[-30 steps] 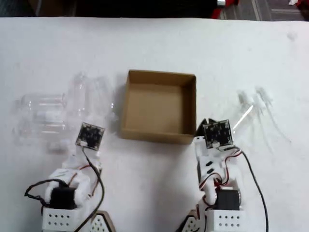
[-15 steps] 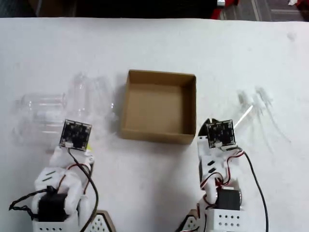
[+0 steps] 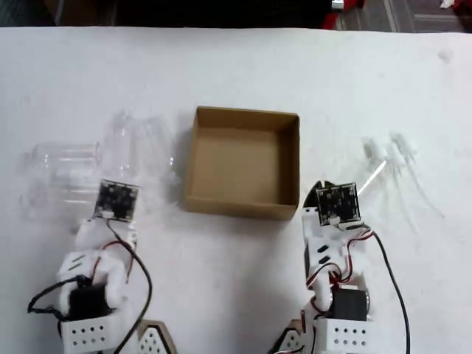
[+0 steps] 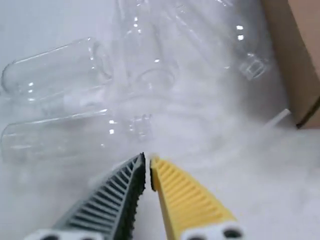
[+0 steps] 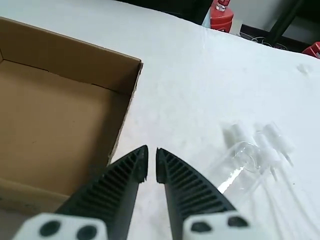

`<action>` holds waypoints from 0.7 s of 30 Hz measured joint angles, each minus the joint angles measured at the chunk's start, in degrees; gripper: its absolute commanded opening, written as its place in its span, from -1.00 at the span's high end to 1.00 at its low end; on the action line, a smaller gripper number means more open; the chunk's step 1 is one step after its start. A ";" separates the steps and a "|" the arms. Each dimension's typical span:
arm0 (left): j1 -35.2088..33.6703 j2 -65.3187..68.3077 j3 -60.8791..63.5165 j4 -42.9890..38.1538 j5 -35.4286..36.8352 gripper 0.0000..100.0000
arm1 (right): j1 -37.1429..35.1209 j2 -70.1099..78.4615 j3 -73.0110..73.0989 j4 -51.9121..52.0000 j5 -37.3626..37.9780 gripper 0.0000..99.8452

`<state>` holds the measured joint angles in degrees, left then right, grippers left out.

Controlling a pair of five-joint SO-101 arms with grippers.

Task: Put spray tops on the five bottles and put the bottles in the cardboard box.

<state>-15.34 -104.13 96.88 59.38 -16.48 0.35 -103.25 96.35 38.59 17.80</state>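
Observation:
Several clear empty bottles [image 3: 74, 173] lie on their sides at the table's left, close in front of my left gripper [image 4: 147, 162], whose grey and yellow fingers are shut on nothing. The open cardboard box [image 3: 243, 164] stands empty in the middle. White spray tops [image 3: 387, 155] with thin tubes lie at the right. In the right wrist view, my right gripper [image 5: 151, 162] is shut, between the box [image 5: 60, 115] and the spray tops [image 5: 257, 145]. In the left wrist view, the nearest bottle [image 4: 70, 132] has its neck just ahead of the fingertips.
White table surface all round. The box's corner [image 4: 295, 60] borders the bottle pile in the left wrist view. A red object [image 5: 222, 12] sits beyond the table's far edge. Open room lies in front of both arm bases [image 3: 335, 324].
My left arm shifted a little left beside the bottles, then settled slightly. The right arm barely moved.

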 measured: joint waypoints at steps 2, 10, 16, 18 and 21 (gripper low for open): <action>-2.90 0.00 0.00 0.00 -0.26 0.95 | 0.00 0.00 0.00 0.00 0.00 0.96; -11.25 0.00 -6.59 3.69 -0.44 0.94 | 0.00 0.00 0.00 0.00 0.00 0.96; -11.34 -0.09 -22.42 8.26 -0.88 0.94 | 0.00 0.00 0.00 0.00 0.00 0.96; -11.16 -0.70 -28.48 11.25 -0.88 0.93 | 0.00 0.00 0.00 0.00 0.00 0.96; -10.29 -0.79 -33.76 13.36 -1.05 0.86 | 0.00 0.00 0.00 0.00 0.00 0.96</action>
<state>-25.63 -104.92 63.12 72.75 -17.54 0.35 -103.25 96.35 38.59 17.80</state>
